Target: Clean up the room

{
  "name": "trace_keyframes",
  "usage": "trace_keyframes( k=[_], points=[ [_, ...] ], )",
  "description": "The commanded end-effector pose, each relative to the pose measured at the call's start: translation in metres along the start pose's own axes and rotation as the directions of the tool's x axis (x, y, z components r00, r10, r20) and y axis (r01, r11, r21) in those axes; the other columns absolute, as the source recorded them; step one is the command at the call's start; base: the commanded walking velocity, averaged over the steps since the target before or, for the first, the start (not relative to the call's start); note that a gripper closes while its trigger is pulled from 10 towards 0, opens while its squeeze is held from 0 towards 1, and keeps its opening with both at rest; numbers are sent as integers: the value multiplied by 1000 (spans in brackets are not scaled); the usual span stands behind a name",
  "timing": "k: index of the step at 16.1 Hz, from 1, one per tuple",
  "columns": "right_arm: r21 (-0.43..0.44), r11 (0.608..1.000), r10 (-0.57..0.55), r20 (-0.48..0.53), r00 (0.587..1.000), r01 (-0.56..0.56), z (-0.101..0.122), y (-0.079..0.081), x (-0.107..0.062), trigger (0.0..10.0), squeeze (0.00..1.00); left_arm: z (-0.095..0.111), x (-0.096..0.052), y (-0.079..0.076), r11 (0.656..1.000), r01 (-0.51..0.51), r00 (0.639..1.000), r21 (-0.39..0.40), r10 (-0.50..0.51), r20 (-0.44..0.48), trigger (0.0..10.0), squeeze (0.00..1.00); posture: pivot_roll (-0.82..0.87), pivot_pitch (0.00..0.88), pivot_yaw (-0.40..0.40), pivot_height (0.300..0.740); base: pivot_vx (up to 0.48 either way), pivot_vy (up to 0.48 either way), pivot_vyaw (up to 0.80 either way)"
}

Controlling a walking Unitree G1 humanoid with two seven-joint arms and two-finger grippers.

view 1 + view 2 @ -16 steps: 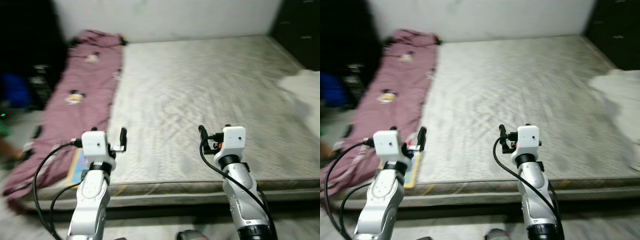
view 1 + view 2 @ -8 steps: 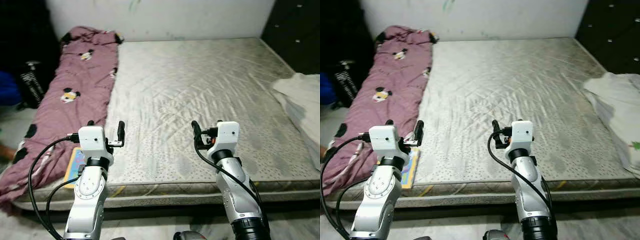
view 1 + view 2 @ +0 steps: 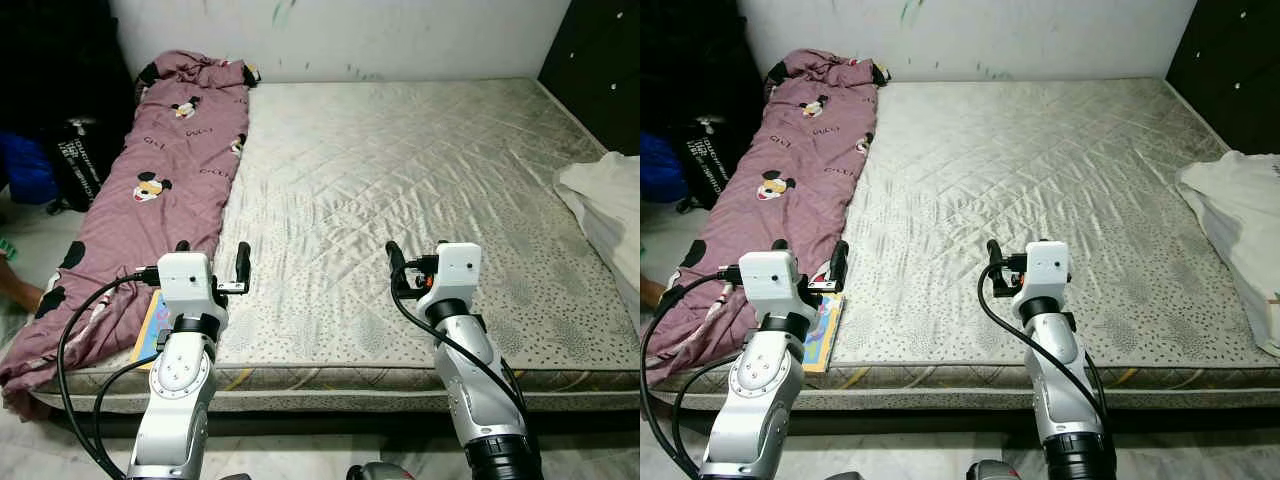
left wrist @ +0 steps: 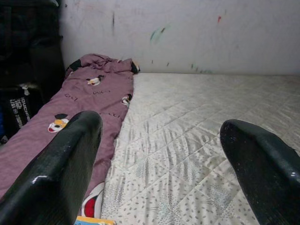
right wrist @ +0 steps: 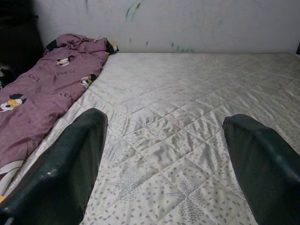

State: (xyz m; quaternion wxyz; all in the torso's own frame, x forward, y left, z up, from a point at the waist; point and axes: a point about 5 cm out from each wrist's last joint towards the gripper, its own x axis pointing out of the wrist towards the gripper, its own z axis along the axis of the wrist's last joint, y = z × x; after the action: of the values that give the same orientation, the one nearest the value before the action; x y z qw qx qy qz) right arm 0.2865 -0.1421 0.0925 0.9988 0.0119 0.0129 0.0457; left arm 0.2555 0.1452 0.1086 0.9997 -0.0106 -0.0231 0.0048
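A bare grey quilted mattress (image 3: 400, 170) lies on a dark bed base in front of me. A crumpled purple blanket (image 3: 160, 190) with cartoon mice runs along its left side. A white cloth (image 3: 610, 200) is heaped at the right edge. A colourful flat book (image 3: 150, 325) pokes out beside the blanket at the front left corner. My left gripper (image 3: 213, 258) hovers open over the front left of the mattress, next to the blanket. My right gripper (image 3: 415, 252) hovers open over the front middle. Neither holds anything; the wrist views show the left gripper (image 4: 161, 123) and right gripper (image 5: 165, 117) with wide gaps.
A white wall backs the mattress. A black bag (image 3: 75, 160) and something blue (image 3: 25, 170) sit on the floor at the left. Part of a person (image 3: 10, 290) shows at the left edge. Dark furniture (image 3: 600, 70) stands at the back right.
The head view has shifted a little and gone from blurred to sharp. Both arms hold the same raised pose with their fingers apart.
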Motion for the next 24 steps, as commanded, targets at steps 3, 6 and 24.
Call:
trace_keyframes(
  k=[3,6,24],
  points=[
    [12,1000,14,-6,1000,-14,-1,2,3,10000,0,5,0,3,1000,-17,1000,21,16,14,10000,0,17,0,32,740,0,0,0],
    [54,992,114,-22,993,-113,6,16,24,10000,0,10,-9,14,990,-92,995,-106,94,16,10000,0,65,50,-72,740,0,464,0],
    [48,988,151,-35,988,-150,4,20,27,10000,0,15,-12,12,986,-56,998,-154,62,33,10000,0,59,58,-75,740,100,206,0]
  ],
)
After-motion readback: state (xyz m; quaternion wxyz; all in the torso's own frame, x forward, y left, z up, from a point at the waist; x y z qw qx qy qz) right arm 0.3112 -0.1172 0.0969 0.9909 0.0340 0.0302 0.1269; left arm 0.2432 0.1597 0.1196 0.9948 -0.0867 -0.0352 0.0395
